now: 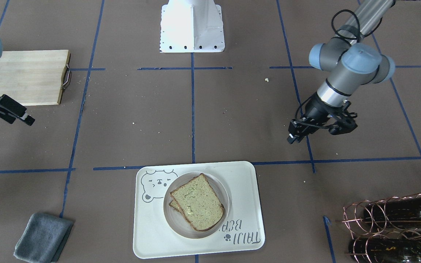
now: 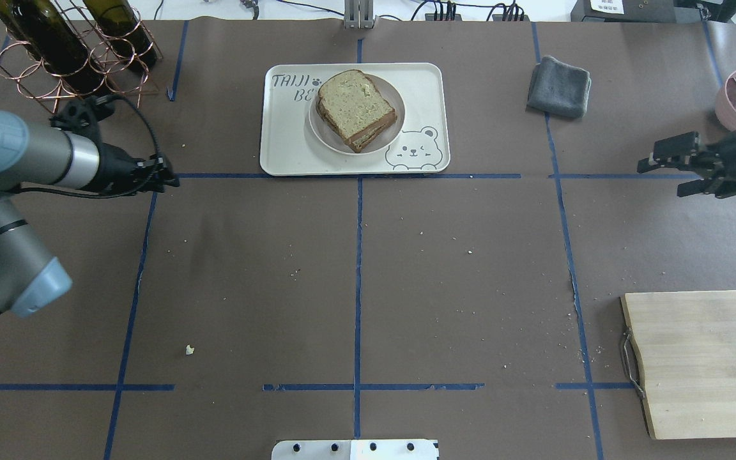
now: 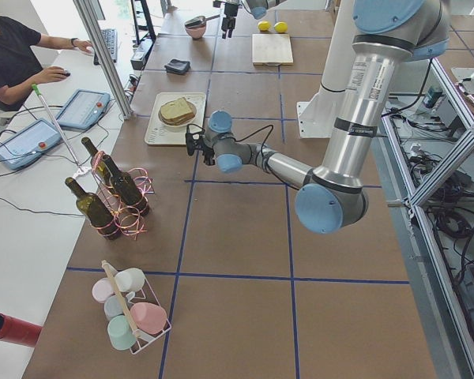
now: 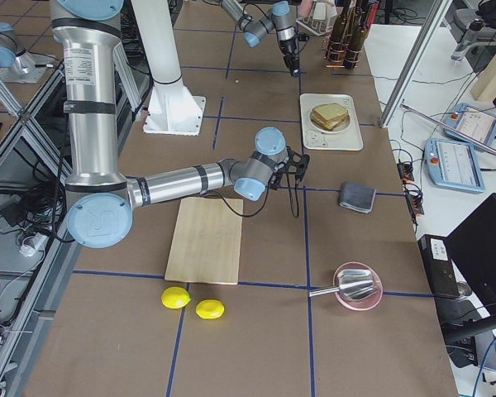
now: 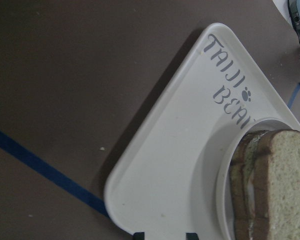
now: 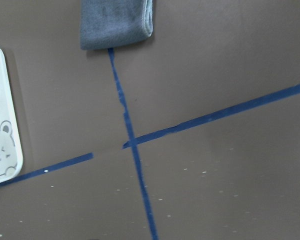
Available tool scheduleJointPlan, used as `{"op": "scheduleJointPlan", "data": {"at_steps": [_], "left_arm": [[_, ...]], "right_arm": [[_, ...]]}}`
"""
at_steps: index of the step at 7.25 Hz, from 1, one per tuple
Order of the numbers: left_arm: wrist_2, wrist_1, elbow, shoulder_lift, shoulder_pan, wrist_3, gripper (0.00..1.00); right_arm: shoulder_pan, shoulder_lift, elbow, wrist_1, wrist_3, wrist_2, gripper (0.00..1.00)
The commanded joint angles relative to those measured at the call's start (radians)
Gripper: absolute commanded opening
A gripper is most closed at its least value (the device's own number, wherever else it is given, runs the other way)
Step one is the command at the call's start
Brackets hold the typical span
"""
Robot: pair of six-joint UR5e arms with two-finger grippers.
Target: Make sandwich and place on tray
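Note:
The sandwich (image 1: 197, 202) is two bread slices stacked on a small round white plate (image 1: 175, 223); the egg is hidden. The plate stands on the cream bear tray (image 1: 247, 204) at the table's far middle in the overhead view (image 2: 419, 89). My left gripper (image 2: 167, 177) hovers empty left of the tray, apart from it, its jaws a little apart. In the left wrist view the tray corner (image 5: 180, 165) and the sandwich (image 5: 285, 190) show. My right gripper (image 2: 665, 176) is open and empty, far right of the tray.
A wooden cutting board (image 2: 706, 358) lies near right. A folded grey cloth (image 2: 559, 86) lies right of the tray. A copper rack with wine bottles (image 2: 68, 51) stands far left, close to my left arm. A pink bowl (image 2: 735, 96) sits far right. Two lemons (image 4: 194, 303) lie right of the board.

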Motion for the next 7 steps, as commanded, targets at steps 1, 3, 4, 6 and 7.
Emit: {"op": "scheduleJointPlan", "data": {"at_steps": [1,3,4,6,7], "left_arm": [[-0.197,0.028,-0.054,0.229,-0.293,0.590,0.39],[-0.210,0.449,-0.086,0.230,-0.581,1.193,0.39],[-0.210,0.694,-0.108,0.165,-0.651,1.364,0.41],[-0.215,1.019,-0.155,0.110,-0.712,1.464,0.99],[-0.233,1.032,-0.179,0.130,-0.712,1.463,1.00]], "right_arm": [[0.192,-0.033,-0.001,-0.256,-0.472,0.085,1.00],[0.336,-0.021,0.000,-0.603,-0.937,0.073,1.00],[0.369,-0.009,-0.001,-0.720,-1.079,0.061,1.00],[0.357,-0.003,0.002,-0.781,-1.126,0.048,1.00],[0.345,-0.001,0.003,-0.781,-1.126,0.048,1.00]]}}
